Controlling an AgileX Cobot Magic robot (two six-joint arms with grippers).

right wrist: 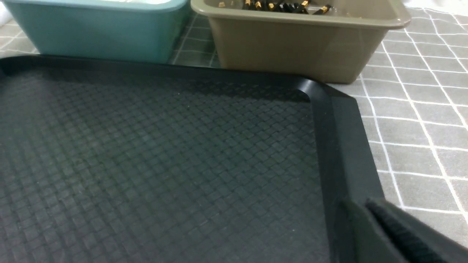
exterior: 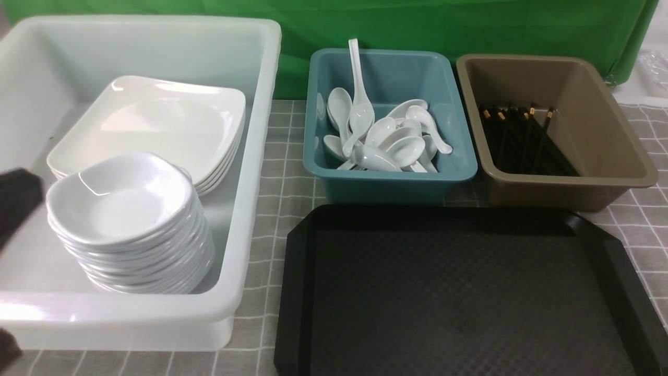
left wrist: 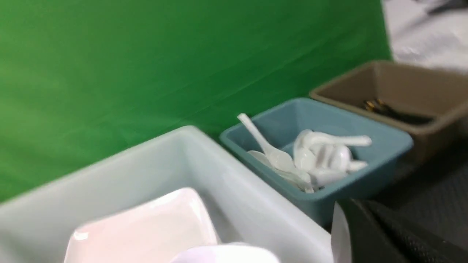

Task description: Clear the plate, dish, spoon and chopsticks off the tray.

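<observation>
The black tray [exterior: 459, 292] lies at the front right with nothing on it; it also shows in the right wrist view [right wrist: 146, 146]. A stack of white square plates [exterior: 156, 120] and a stack of small white dishes [exterior: 120, 198] sit in the white tub [exterior: 261, 130]. White spoons [exterior: 386, 141] lie in the teal tub [exterior: 391, 180]. Black chopsticks [exterior: 527, 141] lie in the brown tub [exterior: 616, 136]. My left gripper [exterior: 15, 201] hangs at the tub's left side, beside the dish stack, jaws together and empty. My right gripper [right wrist: 365, 204] is shut and empty over the tray's right rim.
Grey checked cloth [exterior: 282, 172] covers the table. A green backdrop [exterior: 417, 26] stands behind the tubs. The three tubs stand in a row behind and to the left of the tray. The left wrist view is blurred.
</observation>
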